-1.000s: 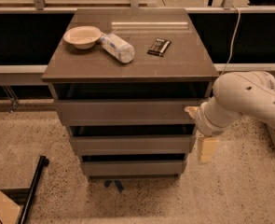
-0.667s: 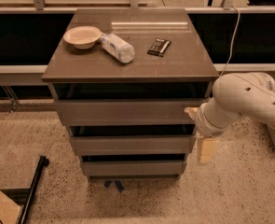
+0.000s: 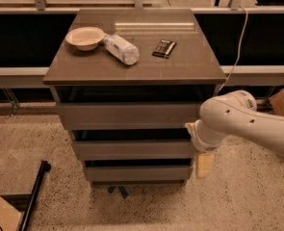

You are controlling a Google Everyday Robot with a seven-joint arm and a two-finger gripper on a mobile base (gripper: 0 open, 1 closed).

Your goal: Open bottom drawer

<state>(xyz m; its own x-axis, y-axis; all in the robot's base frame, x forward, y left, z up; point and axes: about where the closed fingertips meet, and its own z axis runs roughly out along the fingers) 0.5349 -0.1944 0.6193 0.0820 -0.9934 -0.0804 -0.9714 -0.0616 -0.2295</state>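
The cabinet [image 3: 132, 73] fills the frame's centre, its 3 drawers stacked, the bottom drawer [image 3: 137, 173] lowest. On its top, upper left, sits a bowl [image 3: 85, 36], a bottle [image 3: 121, 48] just right of it and a packet [image 3: 164, 48] further right. The gripper [image 3: 204, 163] hangs lower right, beside the middle drawer's right end.

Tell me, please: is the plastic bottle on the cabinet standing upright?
No, the bottle lies on its side beside the bowl, while the gripper hangs just right of the middle drawer.

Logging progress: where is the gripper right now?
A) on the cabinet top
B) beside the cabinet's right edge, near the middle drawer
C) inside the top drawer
B: the gripper hangs by the right end of the middle drawer, below the arm.
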